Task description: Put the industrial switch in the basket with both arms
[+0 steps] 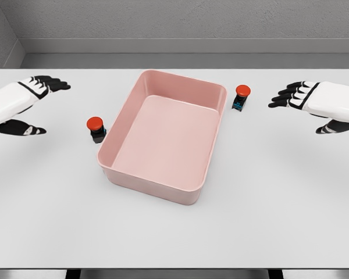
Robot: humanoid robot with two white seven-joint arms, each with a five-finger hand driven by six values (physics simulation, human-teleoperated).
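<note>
A pink rectangular basket (205, 177) sits in the middle of the white table. One industrial switch (96, 128), a red button on a black and blue body, stands just left of the basket. A second switch (241, 97) of the same kind stands by the basket's far right corner. My left hand (32, 107) hovers at the left edge, well left of the near switch, fingers spread and holding nothing. My right hand (305, 110) hovers at the right edge, to the right of the far switch, fingers spread too.
The white table (279, 221) runs wide in front of and to both sides of the basket. A grey wall stands behind the table's far edge.
</note>
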